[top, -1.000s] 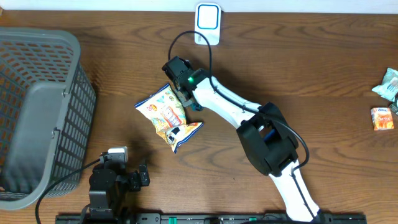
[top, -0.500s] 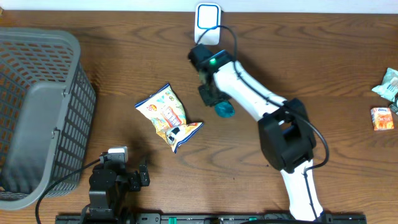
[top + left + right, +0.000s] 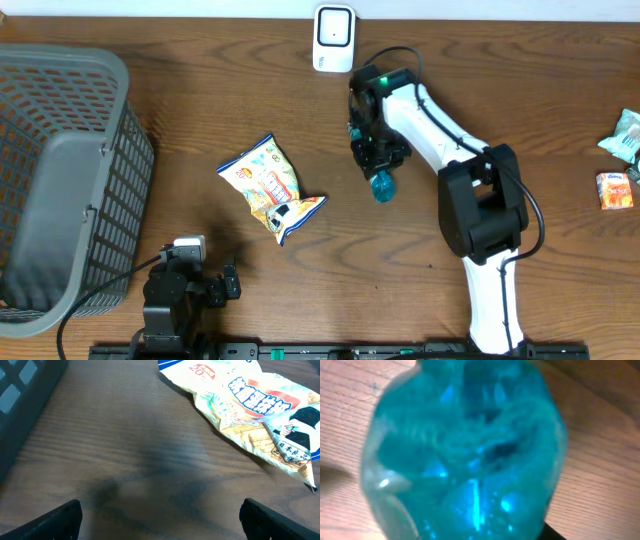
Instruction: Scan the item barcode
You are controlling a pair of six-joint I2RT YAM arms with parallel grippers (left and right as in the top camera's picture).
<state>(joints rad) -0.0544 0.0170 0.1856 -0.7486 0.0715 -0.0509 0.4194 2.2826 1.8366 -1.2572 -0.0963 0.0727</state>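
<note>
Right claw (image 3: pixel 379 170): was held low over the bench (image 3: pixel 200 110), with a blurred teal translucent lump (image 3: pixel 381 187) at its tip; whether it was clenched on this could not be told.
Left claw (image 3: pixel 160 522): was spread wide, nothing grasped.
Snack bag (image 3: pixel 270 188): was laid flat on the bench, left of the right claw, touched by neither claw.
White scanner (image 3: pixel 333 38): was stood at the far edge.

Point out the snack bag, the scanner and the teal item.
snack bag (image 3: pixel 268 187): overhead view, printed front.
scanner (image 3: pixel 333 30): overhead view, white face.
teal item (image 3: pixel 381 186): overhead view, its rounded body.
</note>
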